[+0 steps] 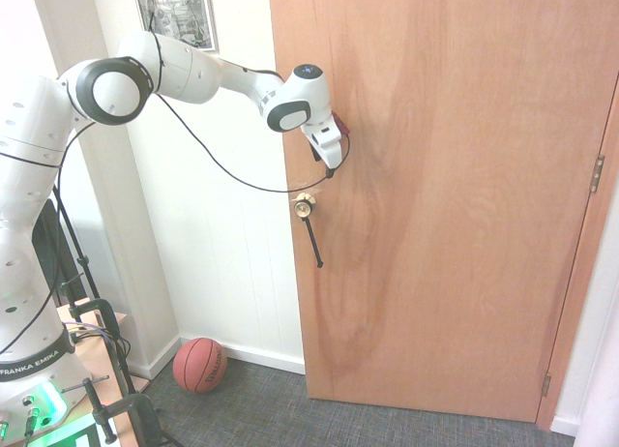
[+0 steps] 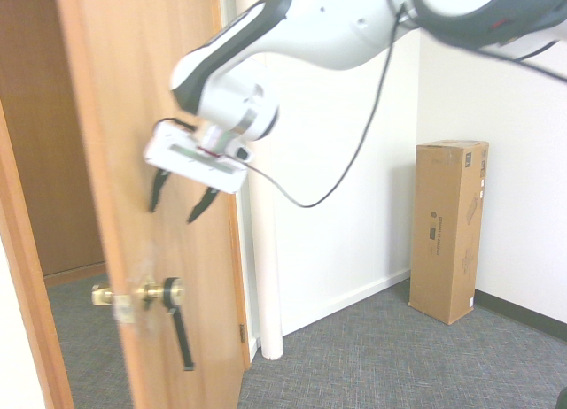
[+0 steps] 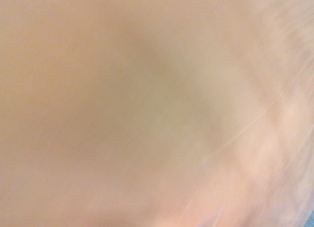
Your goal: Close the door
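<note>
We see the gripper, fingers spread and empty, against the door above its knob.

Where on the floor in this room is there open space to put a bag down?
Bare grey carpet runs from the door across to the cardboard box. More lies at the door's foot, right of the basketball. The corner left of that ball is crowded. By the brass knob, the open end effector hangs close.

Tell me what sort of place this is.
Probably an office or spare room: grey carpet, a wooden door, a framed picture on the wall, plus a basketball and a tall cardboard box.
</note>
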Tool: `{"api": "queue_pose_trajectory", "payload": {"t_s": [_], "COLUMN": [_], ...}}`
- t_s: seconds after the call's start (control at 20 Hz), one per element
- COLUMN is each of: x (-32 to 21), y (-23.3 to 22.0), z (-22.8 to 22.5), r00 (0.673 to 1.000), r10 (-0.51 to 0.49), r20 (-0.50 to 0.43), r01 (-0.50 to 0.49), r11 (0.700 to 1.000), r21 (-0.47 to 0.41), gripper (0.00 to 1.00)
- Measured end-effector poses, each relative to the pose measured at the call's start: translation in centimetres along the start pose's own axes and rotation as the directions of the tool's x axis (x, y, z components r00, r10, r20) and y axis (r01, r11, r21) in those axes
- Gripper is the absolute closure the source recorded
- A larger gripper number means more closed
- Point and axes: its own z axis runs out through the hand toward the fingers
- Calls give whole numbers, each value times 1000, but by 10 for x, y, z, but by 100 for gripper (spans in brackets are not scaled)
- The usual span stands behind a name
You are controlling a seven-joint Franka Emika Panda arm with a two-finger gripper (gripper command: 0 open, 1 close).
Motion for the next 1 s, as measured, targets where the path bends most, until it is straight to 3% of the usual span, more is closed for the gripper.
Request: {"api": "queue_pose_trajectory", "payload": {"t_s": [0.15, 0.35, 0.6, 0.65, 1.0], "x": [-14, -30, -40, -42, -67], "y": [-27, -54, -37, -31, 24], "z": [21, 0, -17, -21, -35], "r00": [1000, 995, 989, 989, 985], "r10": [-28, -97, -143, -144, -173], "r20": [-8, -28, -40, -41, -19], "r01": [28, 97, 142, 143, 172], "r11": [1000, 995, 990, 990, 985], "r21": [-8, -1, -9, -15, -26], "gripper": [0, 0, 0, 100, 100]}}
